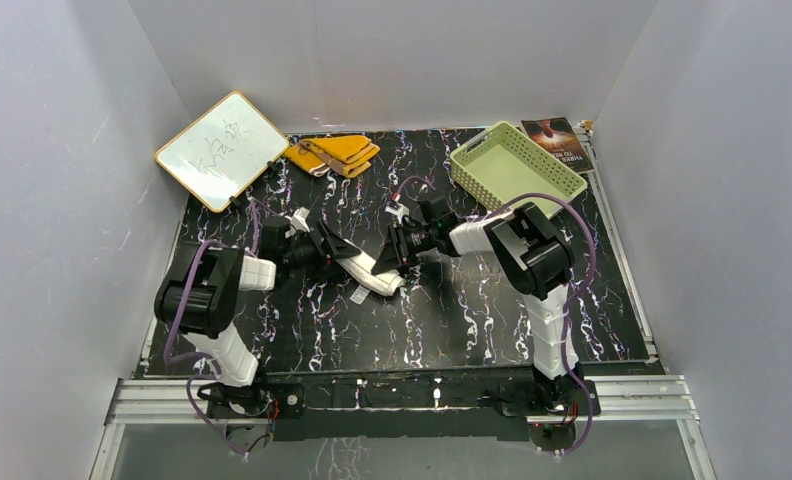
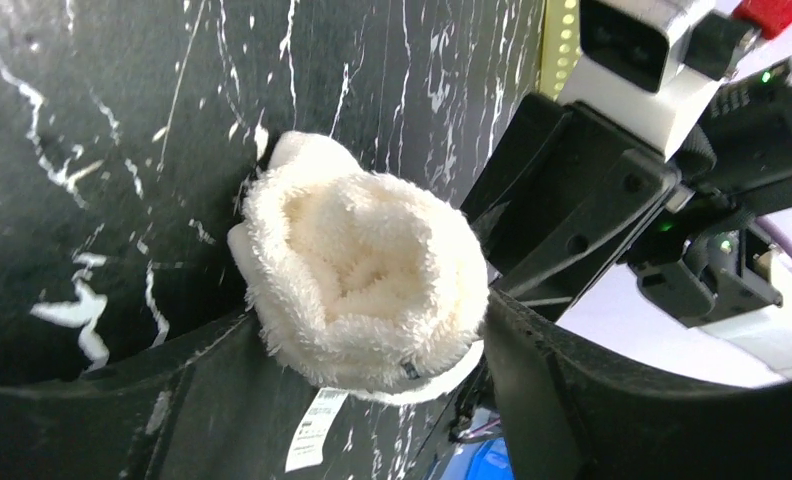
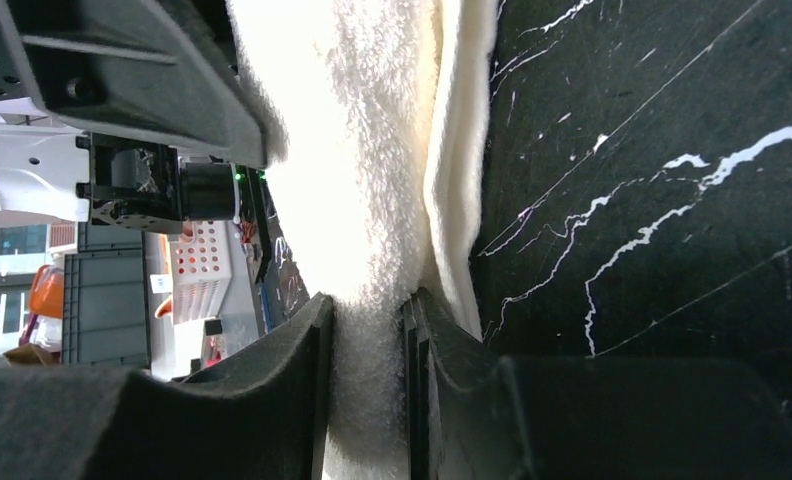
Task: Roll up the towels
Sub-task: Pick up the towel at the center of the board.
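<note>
The cream-white towel (image 1: 370, 272) lies rolled at the middle of the black marble table, held at one end. My left gripper (image 1: 334, 252) is closing round one end of the roll; the left wrist view shows the roll's spiral end (image 2: 362, 275) between the two fingers, with a white label hanging below. My right gripper (image 1: 392, 262) is shut on the other end; the right wrist view shows the cloth (image 3: 367, 200) pinched between its fingers. The mustard-yellow towel (image 1: 334, 153) lies folded flat at the back of the table, away from both grippers.
A white board with a wooden frame (image 1: 222, 150) leans at the back left. A pale green slotted basket (image 1: 517, 168) stands at the back right, with a dark booklet (image 1: 560, 142) behind it. Grey walls close in three sides.
</note>
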Robot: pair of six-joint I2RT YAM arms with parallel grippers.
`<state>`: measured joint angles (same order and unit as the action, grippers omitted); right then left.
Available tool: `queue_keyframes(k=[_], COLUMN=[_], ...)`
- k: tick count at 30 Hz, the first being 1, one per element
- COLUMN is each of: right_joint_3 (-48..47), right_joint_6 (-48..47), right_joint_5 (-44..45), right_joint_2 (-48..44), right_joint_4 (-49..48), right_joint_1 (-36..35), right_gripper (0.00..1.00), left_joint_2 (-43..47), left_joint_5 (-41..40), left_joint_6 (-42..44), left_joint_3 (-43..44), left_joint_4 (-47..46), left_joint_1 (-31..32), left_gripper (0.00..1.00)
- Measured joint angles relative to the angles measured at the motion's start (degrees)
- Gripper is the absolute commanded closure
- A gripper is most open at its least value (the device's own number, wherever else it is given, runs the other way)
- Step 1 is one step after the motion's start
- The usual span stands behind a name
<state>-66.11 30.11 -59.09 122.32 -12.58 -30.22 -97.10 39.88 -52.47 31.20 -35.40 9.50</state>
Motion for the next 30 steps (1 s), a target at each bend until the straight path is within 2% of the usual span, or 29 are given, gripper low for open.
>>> queue_keyframes(k=[3, 5, 7, 8, 9, 15, 21, 26, 30], right_joint_3=[0.3, 0.3, 0.3, 0.4, 0.7, 7.2, 15.5, 17.7, 20.3], right_joint_6=[0.0, 0.0, -1.1, -1.7, -2.8, -11.1, -10.7, -4.3, 3.6], right_joint_5=[-0.1, -0.2, 0.3, 0.8, 0.2, 7.3, 9.4, 5.8, 0.1], right_joint_2=[0.0, -0.2, -0.7, -1.1, -2.0, -15.1, -25.4, -25.7, -25.7], right_joint_4=[0.2, 0.6, 1.9, 2.6, 3.3, 4.8, -4.0, -18.4, -31.7], right_joint_1=[0.1, 0.2, 0.1, -0.1, -0.2, -1.5, 4.5, 9.2, 9.9], right_gripper=[0.75, 0.62, 0.38, 0.17, 0.03, 0.02, 0.02, 0.02, 0.02], left_joint_2=[-3.1, -4.6, -5.5, -5.7, -5.7, -3.7, 3.3, 5.0, 5.0], left_joint_5=[-0.1, -0.2, -0.1, 0.1, 0.3, 3.8, 11.4, 20.3, 27.6], left_joint_6=[-1.7, -2.1, -2.1, -2.0, -1.3, 10.2, 27.0, 36.4, 41.2], left_joint_3=[0.9, 1.3, 1.5, 1.7, 2.0, 10.4, 21.8, 28.0, 30.8], left_joint_4=[-3.8, -5.3, -6.1, -6.2, -6.0, 5.2, 19.4, 28.2, 34.2], left_joint_1=[0.9, 1.6, 1.9, 2.1, 2.2, 2.8, 2.3, 1.5, 1.3], left_gripper=[0.51, 0.56, 0.58, 0.58, 0.60, 0.63, 0.64, 0.65, 0.65])
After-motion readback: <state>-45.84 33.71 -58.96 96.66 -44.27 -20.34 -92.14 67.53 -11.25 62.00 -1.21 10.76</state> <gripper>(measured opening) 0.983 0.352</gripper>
